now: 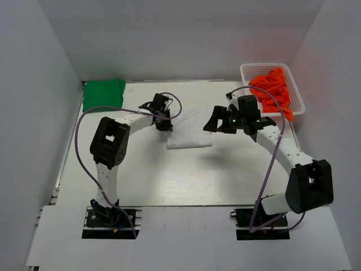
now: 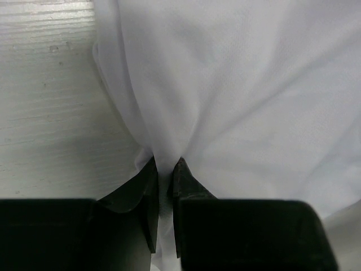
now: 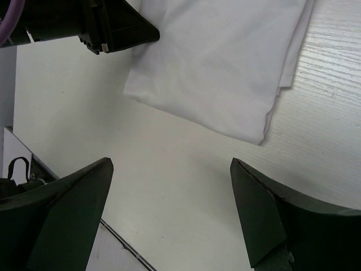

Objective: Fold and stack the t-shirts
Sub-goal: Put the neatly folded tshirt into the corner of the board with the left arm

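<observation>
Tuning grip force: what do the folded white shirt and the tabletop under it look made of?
Folded white t-shirt: thin, matte, soft cloth, probably cotton; it creases and bunches in the left gripper. White tabletop: looks like painted or laminated wood, with fine grain lines and a low sheen.

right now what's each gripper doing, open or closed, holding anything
Left gripper: closed, pinching an edge of the white t-shirt.
Right gripper: open, holding nothing.

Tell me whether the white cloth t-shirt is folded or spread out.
Folded: the white cloth t-shirt lies as a compact rectangle with layered edges.
</observation>
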Controlling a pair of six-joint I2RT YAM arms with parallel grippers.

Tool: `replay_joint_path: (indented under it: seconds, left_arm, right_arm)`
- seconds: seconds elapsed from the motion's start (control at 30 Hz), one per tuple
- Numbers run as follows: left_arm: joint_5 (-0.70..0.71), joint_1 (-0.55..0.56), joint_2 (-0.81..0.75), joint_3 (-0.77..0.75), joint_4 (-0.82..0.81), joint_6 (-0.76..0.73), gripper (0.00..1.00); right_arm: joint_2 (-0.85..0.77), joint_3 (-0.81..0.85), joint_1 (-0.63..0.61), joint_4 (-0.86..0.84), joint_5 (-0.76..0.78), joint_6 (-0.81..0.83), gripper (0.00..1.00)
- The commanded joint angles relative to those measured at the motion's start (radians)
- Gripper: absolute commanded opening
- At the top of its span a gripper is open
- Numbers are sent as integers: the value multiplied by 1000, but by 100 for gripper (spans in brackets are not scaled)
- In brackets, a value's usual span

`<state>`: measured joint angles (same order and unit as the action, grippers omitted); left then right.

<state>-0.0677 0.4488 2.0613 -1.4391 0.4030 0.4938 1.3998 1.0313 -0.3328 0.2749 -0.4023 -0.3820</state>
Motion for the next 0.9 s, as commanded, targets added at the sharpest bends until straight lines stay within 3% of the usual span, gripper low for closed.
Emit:
replay_joint_path:
  seconds: [0.0,0.37,0.87]
  left_arm:
    - [12,-18,-39,-17,-7,-52,0]
    - [150,-41,-217,-41,-69,-518,0]
    - [132,-260,-308,-81,-142,-799,0]
  right_arm:
    - [-33,7,6,-5,10,17,90]
    - [-33,-2,17,-16,3,15,90]
    - [-7,104,24,10,-27,12,90]
